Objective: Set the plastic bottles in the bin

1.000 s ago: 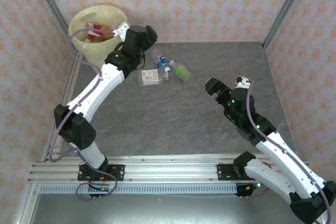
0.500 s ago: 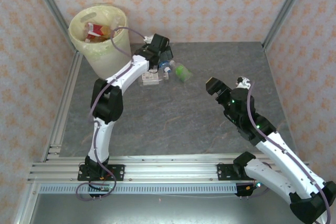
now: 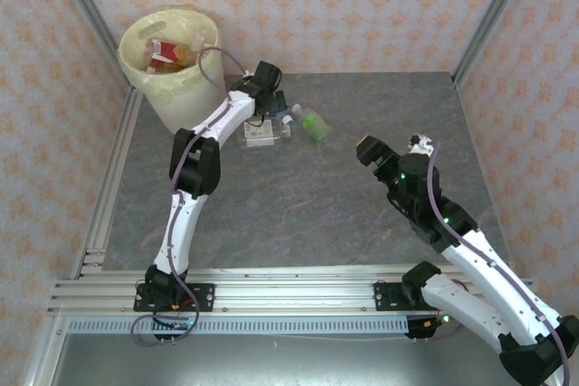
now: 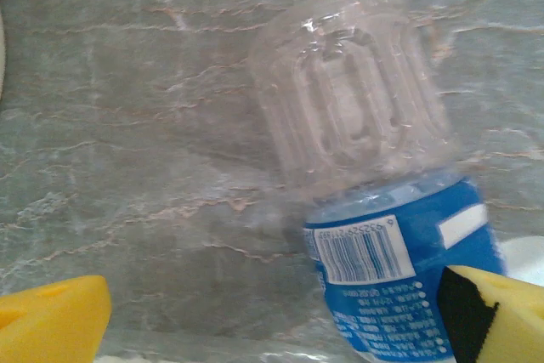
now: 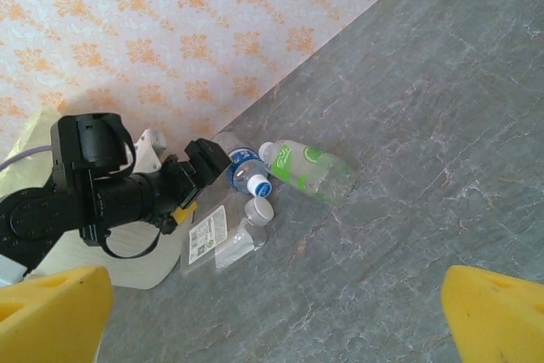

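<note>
The left wrist view shows the left gripper (image 4: 272,319) spread wide and empty, with a blue-labelled bottle (image 4: 382,210) lying on the table (image 4: 127,125) by one yellow finger (image 4: 501,320), while overhead a green-labelled bottle (image 3: 313,122) lies beside it, the bin (image 3: 172,92) stands far-left holding bottles (image 3: 163,50), and the right gripper (image 3: 392,145) hangs open.
</note>
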